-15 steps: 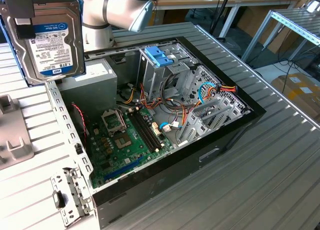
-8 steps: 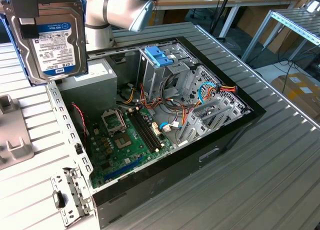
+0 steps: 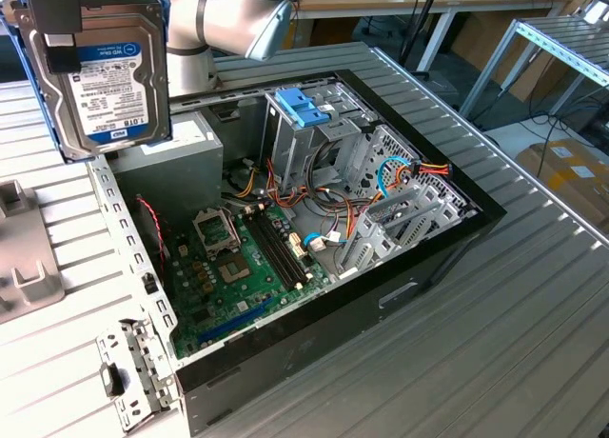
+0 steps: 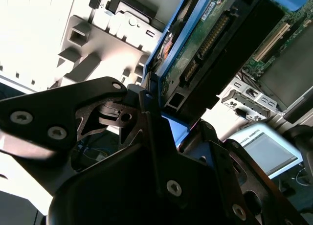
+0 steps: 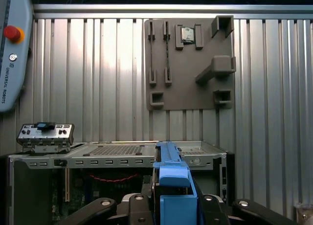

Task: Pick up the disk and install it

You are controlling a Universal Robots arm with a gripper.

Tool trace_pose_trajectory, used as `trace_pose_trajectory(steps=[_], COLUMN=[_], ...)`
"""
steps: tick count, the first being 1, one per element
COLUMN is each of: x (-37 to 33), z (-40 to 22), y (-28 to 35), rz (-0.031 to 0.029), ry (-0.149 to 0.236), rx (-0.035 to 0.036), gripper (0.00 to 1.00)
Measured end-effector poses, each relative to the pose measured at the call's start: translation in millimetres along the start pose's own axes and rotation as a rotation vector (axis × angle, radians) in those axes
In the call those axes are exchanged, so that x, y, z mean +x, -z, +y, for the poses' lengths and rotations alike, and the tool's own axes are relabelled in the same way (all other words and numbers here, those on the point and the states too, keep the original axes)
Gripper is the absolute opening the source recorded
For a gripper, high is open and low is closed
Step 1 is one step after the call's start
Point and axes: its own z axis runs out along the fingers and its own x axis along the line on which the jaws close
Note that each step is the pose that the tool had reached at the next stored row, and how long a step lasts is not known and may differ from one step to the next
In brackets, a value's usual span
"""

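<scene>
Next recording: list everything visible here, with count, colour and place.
disk: one, grey metal, white and blue label, light-blue side rails; held in the air above the case's corner, at the exterior view's left
computer case: one, black, open; on the table
motherboard: one, green; on the case floor
power supply: one, grey; inside the case, below the disk
blue tab: one, blue; atop the metal drive cage
fixture plate: one, grey; flat on the table
table: one, ribbed grey metal; under everything
teach pendant: one, light grey with a red button; on the table
robot arm: one, silver-grey; behind the case
gripper: one, black; shut on the disk
</scene>
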Motion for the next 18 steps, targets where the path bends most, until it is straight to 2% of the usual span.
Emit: trace_pose_trajectory(steps=[18], x=[-0.2], z=[-16.9], y=[0.2], rz=[0.0006], ry=[0.000], rx=[-0.0001], gripper=[0.37])
